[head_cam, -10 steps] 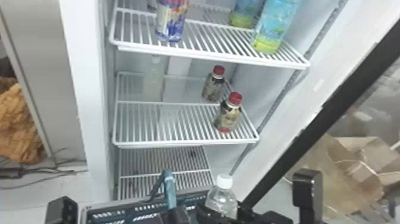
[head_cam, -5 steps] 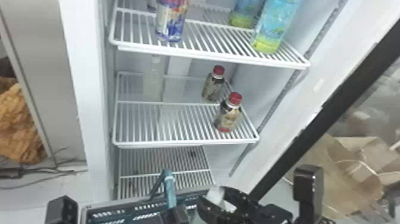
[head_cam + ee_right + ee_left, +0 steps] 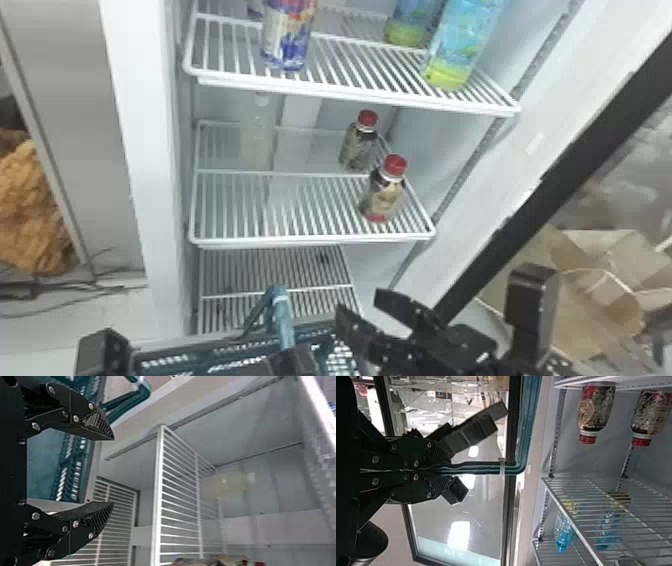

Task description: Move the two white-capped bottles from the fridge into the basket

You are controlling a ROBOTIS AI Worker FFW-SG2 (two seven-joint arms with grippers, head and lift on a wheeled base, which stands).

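Note:
In the head view, a pale translucent bottle with a white cap stands at the back left of the fridge's middle shelf; it lies sideways in the right wrist view as a pale bottle. The teal basket is at the bottom edge, below the shelves. My left gripper is at the basket's handle; in the left wrist view, the left gripper is shut on that handle. Over the basket's right side, my right gripper stands open, and the right gripper has nothing between its fingers.
Two red-capped bottles stand at the right of the middle shelf. A can and blue-green bottles occupy the shelf above. The fridge's open door edge slants down at the right, beside brown paper.
Earlier, a white-capped bottle was at my right gripper, first upright, then lower and tilted; now it is gone from there. The right gripper's fingers have spread apart. The left gripper has stayed on the handle.

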